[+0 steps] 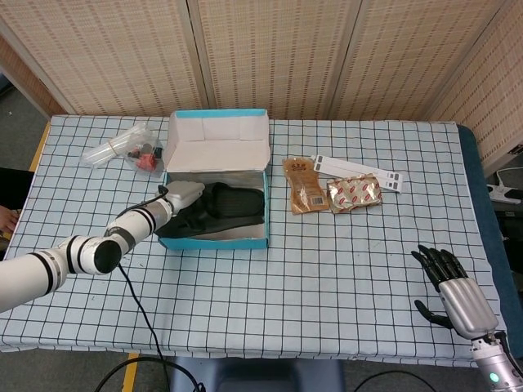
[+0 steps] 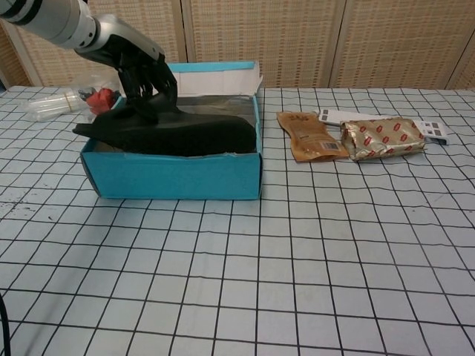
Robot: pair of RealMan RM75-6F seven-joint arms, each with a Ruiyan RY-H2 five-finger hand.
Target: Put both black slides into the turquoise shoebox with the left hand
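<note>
The left hand [image 2: 145,78] has its fingers closed on the heel end of a black slide [image 2: 178,133], which lies across the top of the turquoise shoebox [image 2: 174,174], its end sticking out over the 9 o'clock wall. The box stands on the checked tabletop [image 2: 297,259] with its lid up. The right hand [image 1: 453,286] hovers at about 4 o'clock above the tabletop, fingers apart, holding nothing. Two snack packets [image 2: 349,137] lie at 3 o'clock from the box.
</note>
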